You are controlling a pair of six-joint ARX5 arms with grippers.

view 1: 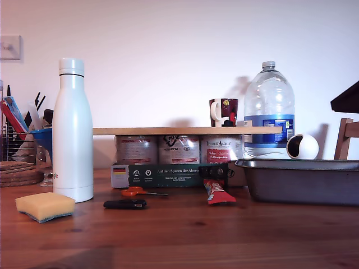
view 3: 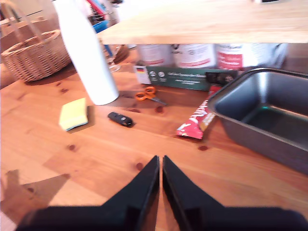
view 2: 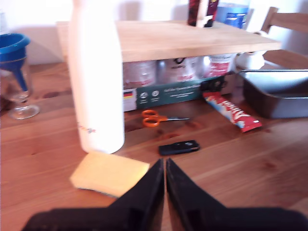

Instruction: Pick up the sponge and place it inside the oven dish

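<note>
The sponge (view 1: 45,206) lies flat on the wooden table (view 1: 185,241) at the exterior view's near left, yellow foam uppermost and the blue-green scouring layer underneath, just in front of the white bottle (view 1: 73,131) and seemingly apart from it. The oven dish (view 1: 300,179) stands at that view's right, well apart from the sponge, and nothing can be seen in it. In both wrist views the jaws are pressed together with nothing between them: my first gripper (view 2: 165,168) hangs just short of the sponge (view 2: 109,174), my second gripper (view 3: 160,166) nearer the dish (view 3: 269,115). The step in hand is judged to be the approach, best given to my first gripper. Its jaws would first have to be spread wider than the sponge and brought down over it from above, clear of the bottle, so that the bottle is not knocked over; soft foam needs only a light squeeze. On the carry across, the black key fob (view 1: 124,204), the orange scissors (view 1: 134,191) and the red snack bar (view 1: 217,192) should be cleared. On the dark green box (view 1: 176,175) "Auf den Spuren der Ahnen" can be read beside a German flag; the tins' labels and the bar's lettering are too blurred to be made out.
</note>
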